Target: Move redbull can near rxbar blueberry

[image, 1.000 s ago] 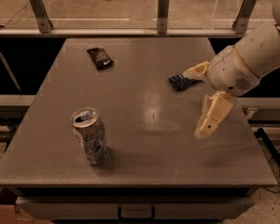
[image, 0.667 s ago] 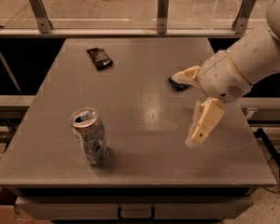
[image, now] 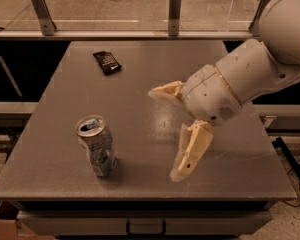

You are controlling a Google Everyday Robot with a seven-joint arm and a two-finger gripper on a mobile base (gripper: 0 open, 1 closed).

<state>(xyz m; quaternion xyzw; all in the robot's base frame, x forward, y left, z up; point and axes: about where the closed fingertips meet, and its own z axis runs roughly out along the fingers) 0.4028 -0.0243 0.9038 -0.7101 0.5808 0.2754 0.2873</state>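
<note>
Grey tabletop (image: 60, 99), metal rail (image: 140, 34) behind; dented silver-blue drink can (image: 96, 146) at 8 o'clock, black wrapper (image: 107, 62) 11, cream gripper (image: 165, 134) 4, jaws wide, empty.

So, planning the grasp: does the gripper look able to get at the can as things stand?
Probably yes. The gripper hangs over the table, apart from the can, with its jaws open, and nothing stands between them.

The gripper (image: 165, 134), centre-right of frame, hangs from an arm (image: 250, 79) cut by the right edge, which hides part of the bench (image: 55, 149). Print on the black wrapper (image: 107, 62) is illegible.
</note>
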